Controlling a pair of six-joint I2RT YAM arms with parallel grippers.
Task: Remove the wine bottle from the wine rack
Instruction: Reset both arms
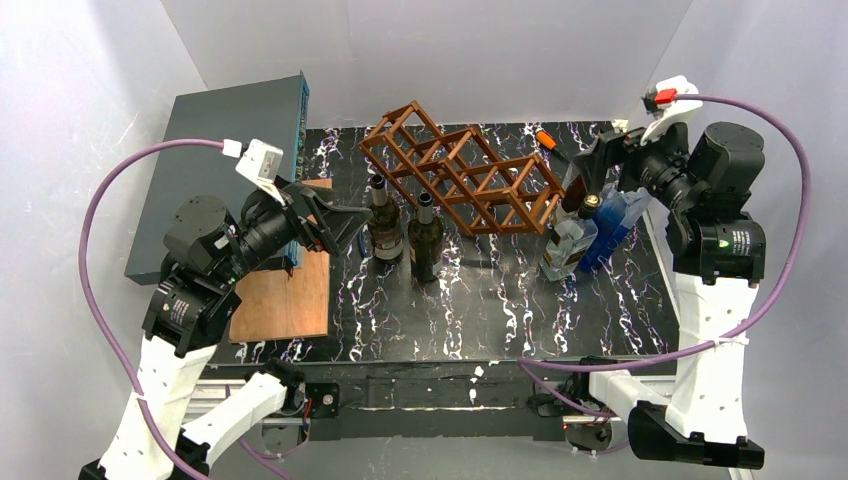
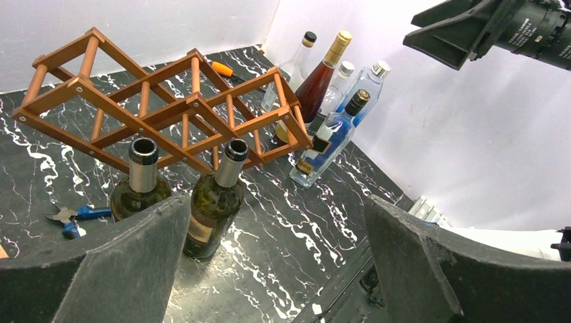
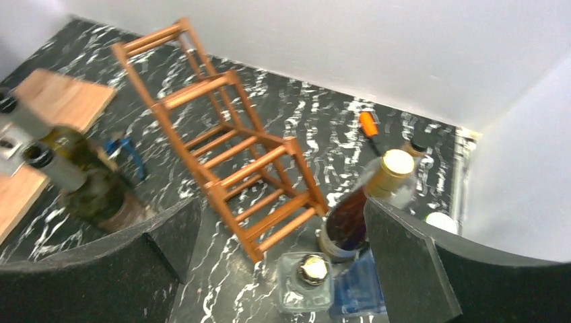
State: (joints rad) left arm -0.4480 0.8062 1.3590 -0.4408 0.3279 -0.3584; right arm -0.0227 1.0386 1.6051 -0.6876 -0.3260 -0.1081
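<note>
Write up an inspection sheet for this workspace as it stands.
Surface: black marbled table; no spill seen.
Job's things: rack at the back, no bottle in the cells that show; two dark bottles upright in front of it; bottle cluster at its right end.
Clutter: pliers, orange tool, board, grey box.
Grippers: left gripper open, empty, by the dark bottles; right gripper open, empty, above the cluster.
Cables: purple cables loop outside each arm, off the table.
Surroundings: white walls; nothing else seen.
</note>
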